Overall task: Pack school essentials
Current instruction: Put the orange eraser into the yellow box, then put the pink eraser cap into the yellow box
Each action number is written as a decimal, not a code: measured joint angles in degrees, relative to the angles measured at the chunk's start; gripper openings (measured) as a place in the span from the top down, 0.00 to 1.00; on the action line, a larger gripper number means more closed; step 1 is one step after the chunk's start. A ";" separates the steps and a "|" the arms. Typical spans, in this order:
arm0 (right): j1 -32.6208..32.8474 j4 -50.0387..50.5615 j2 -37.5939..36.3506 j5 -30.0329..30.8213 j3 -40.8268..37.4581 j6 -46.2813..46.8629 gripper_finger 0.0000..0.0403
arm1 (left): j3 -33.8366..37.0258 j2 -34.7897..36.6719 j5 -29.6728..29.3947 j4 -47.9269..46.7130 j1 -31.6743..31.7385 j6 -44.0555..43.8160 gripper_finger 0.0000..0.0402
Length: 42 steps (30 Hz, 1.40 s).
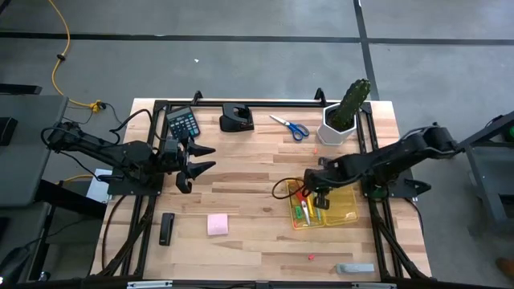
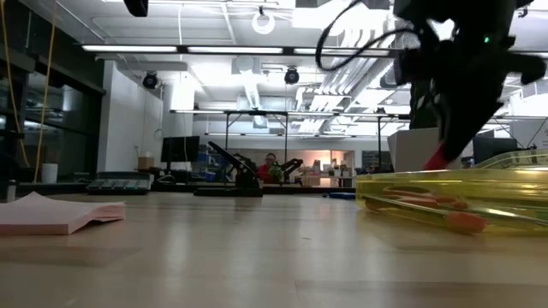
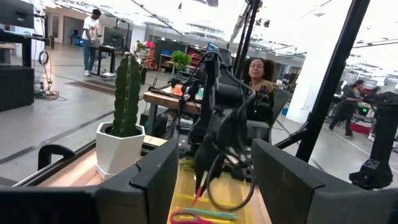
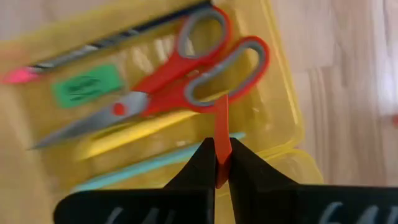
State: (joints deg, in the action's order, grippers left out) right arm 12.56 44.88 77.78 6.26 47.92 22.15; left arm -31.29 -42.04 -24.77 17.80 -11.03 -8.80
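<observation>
Right tool (image 1: 315,195) hovers over the clear yellow tray (image 1: 347,215) near the tabletop's (image 1: 257,241) right edge; left tool (image 1: 201,159) waits spread apart, open wood around it. Low view: pink sticky pad (image 2: 53,214) lies flat. Right wrist view: fingers clamp a thin red strip (image 4: 222,134) above red-handled scissors (image 4: 168,87).

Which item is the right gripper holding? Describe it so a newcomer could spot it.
Find the clear yellow tray at the table's right side, beside the cactus pot. The right gripper hangs over it, shut on a thin red stick. Unlike the red-handled scissors lying in the tray, it is a plain straight strip.
</observation>
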 joint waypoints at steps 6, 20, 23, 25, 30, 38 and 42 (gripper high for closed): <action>-0.17 0.77 5.57 2.50 0.00 0.57 0.97 | 0.00 0.00 -0.09 -0.02 0.00 0.00 0.53; -0.20 0.77 7.30 -0.65 0.00 2.46 0.88 | 0.00 0.00 -0.09 -0.07 0.00 0.00 0.53; -0.18 0.77 7.30 -3.21 0.00 2.00 0.80 | 0.00 0.00 -0.09 -0.16 0.00 0.00 0.53; 0.07 0.97 7.30 -3.38 0.22 2.37 0.72 | 0.00 0.00 -0.09 -0.21 0.00 0.00 0.53; 0.83 2.25 6.22 -3.32 5.05 0.02 0.54 | 0.00 0.00 -0.07 -0.25 0.13 0.00 0.53; 3.65 3.77 -0.61 -3.02 9.22 0.17 0.42 | 0.00 0.00 -0.59 -0.46 0.13 0.00 0.53; 6.79 -0.02 -7.10 0.96 4.88 7.56 0.41 | 0.00 0.00 -0.61 -0.46 0.11 0.00 0.53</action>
State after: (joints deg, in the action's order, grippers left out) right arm 19.35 44.86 70.67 7.22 52.80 29.71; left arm -31.29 -42.04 -25.39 17.34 -10.92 -8.80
